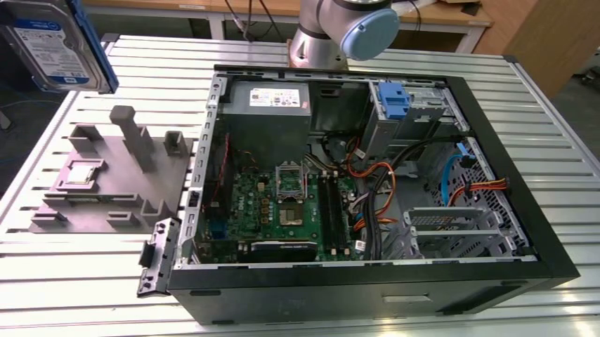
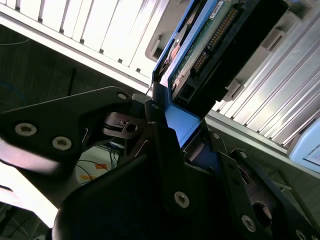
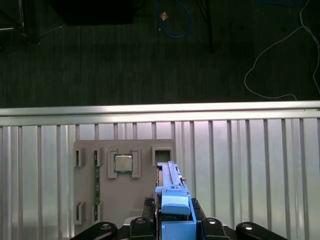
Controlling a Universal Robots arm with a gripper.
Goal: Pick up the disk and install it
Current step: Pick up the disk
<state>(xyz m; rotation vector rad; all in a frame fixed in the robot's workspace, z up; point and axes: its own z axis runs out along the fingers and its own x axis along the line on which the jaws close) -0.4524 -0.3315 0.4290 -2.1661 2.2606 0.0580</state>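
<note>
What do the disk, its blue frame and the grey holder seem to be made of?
The disk: probably metal, greyish casing around a glossy label. The blue frame: likely plastic, even saturated colour, slight sheen. The grey holder: perhaps plastic, matte, blocky moulded shapes.

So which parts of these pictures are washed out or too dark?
In the exterior view the table gleams along its near edge; in the second wrist view its slats blow out white; in the first wrist view the floor is dim.

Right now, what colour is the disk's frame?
The disk's frame is blue; see first wrist view.
</note>
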